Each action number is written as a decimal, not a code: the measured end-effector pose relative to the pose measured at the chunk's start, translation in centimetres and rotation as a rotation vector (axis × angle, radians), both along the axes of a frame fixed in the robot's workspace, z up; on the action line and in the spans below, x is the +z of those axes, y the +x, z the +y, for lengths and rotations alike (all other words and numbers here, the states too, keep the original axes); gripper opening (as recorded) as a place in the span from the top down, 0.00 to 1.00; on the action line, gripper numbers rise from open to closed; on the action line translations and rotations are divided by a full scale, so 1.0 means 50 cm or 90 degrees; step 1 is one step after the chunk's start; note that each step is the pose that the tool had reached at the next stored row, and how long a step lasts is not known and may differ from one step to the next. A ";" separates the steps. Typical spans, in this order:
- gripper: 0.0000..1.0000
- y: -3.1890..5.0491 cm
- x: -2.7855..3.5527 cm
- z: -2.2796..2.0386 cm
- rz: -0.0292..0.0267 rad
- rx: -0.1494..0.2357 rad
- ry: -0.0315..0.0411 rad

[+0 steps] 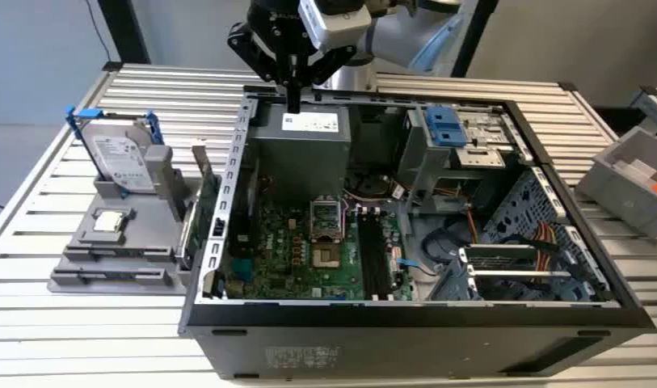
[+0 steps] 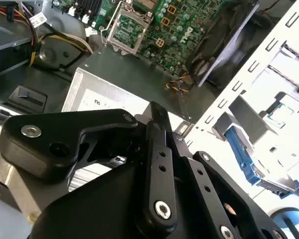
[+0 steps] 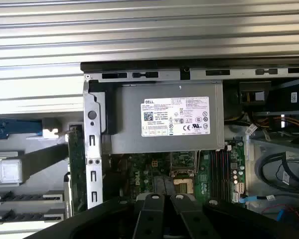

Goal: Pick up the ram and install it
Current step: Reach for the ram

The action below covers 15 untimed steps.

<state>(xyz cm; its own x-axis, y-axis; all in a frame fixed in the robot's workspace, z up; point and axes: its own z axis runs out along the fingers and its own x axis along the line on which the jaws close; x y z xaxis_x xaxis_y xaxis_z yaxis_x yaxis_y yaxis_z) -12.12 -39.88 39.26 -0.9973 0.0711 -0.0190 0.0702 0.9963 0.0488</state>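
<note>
- One black, open-topped metal computer case (image 1: 414,311) lies on its side on a white slatted table (image 1: 80,331). Every place below is given relative to this case.
- One black two-fingered robot claw (image 1: 293,99) hangs over the far end of the case, just above one grey boxy power supply (image 1: 301,149) with a white label. Its fingers (image 2: 157,149) are drawn together into a single narrow tip, with nothing between them.
- The ram (image 1: 208,206), one thin, dark stick, stands on edge outside the case. It is in a long, low slot at the near end of the holder on the exterior view's left. The first wrist view shows it at the lower left. The claw is well apart from it.
- One grey plastic holder (image 1: 112,263) sits outside the case on that same side and carries the ram.
- One silver hard drive (image 1: 124,158) with blue clips stands upright in the holder, at the other end from the ram.
- One small square silver chip (image 1: 111,221) lies flat on the holder, nearer than the drive.
- Inside the case, one green motherboard (image 1: 296,255) carries black memory slots (image 1: 373,255). Their number is hard to count.
</note>
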 end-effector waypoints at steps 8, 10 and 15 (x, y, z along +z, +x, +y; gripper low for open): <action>1.00 -0.002 0.000 0.0000 0.0000 0.000 0.0000; 1.00 -0.004 0.000 0.0000 0.0000 0.000 0.0000; 1.00 -0.013 0.000 0.0001 0.0000 0.000 0.0000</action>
